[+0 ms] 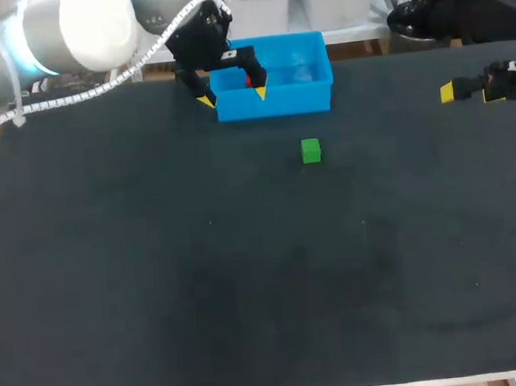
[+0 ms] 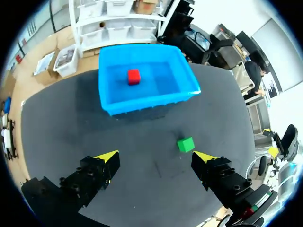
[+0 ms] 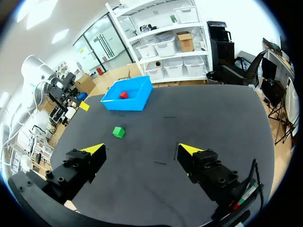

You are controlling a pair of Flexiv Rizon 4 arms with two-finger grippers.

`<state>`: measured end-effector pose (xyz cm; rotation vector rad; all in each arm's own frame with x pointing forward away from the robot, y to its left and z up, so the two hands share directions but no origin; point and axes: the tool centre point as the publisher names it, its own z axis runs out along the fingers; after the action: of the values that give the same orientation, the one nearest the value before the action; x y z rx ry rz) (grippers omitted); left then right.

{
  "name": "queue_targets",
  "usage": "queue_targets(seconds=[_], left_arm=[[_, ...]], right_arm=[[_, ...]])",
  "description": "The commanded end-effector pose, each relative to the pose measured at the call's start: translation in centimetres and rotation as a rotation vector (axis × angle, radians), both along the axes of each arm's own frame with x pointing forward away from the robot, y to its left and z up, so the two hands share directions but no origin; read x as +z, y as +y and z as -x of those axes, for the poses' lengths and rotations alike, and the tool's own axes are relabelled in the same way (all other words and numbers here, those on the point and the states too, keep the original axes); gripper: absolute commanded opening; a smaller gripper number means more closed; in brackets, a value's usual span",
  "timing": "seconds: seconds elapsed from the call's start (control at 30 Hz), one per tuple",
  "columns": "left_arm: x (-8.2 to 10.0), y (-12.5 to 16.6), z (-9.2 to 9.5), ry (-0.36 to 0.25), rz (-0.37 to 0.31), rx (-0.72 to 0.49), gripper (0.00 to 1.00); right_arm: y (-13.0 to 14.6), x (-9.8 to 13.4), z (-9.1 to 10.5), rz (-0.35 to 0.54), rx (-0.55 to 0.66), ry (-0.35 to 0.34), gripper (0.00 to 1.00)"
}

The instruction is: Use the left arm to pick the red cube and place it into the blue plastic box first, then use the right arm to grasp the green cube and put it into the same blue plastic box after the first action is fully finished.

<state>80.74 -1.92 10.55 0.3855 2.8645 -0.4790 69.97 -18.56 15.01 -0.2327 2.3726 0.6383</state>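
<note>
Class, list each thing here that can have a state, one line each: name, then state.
red cube: inside the blue plastic box, not gripped.
green cube: on the table, outside the box, untouched.
blue plastic box: upright, open-topped, holding the red cube.
left gripper: open, empty.
right gripper: open, empty.

One blue plastic box. Two cubes: one red cube inside it, apparently alone though the head view half hides it, and one green cube near its front wall. Two grippers: left gripper beside it, right gripper well apart.
</note>
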Motion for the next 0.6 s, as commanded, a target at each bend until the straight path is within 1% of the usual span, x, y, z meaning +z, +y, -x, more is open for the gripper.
queue_targets(seconds=[0.03,0.43,0.47,0.5,0.53,0.57,0.6], left_arm=[[-0.08,0.26,0.57,-0.031,0.015,0.009,1.0],[-0.08,0.26,0.57,-0.031,0.015,0.009,1.0],[-0.14,0.19,0.8,-0.051,0.01,-0.009,1.0],[-0.17,0.15,1.05,-0.083,0.043,-0.017,1.0],[-0.09,0.15,1.14,-0.092,0.054,-0.026,1.0],[-0.17,0.36,1.36,-0.097,0.039,-0.036,1.0],[-0.29,0.64,1.5,-0.115,0.038,-0.039,1.0]], right_arm=[[0.01,0.0,0.01,0.001,-0.001,0.0,1.0],[0.01,0.0,0.01,0.001,-0.001,0.0,1.0],[0.01,0.0,0.01,0.001,-0.001,0.0,1.0],[0.01,0.0,0.01,0.001,-0.001,0.0,1.0],[0.01,0.0,0.01,0.001,-0.001,0.0,1.0],[0.01,0.0,0.01,0.001,-0.001,0.0,1.0],[0.01,0.0,0.01,0.001,-0.001,0.0,1.0]])
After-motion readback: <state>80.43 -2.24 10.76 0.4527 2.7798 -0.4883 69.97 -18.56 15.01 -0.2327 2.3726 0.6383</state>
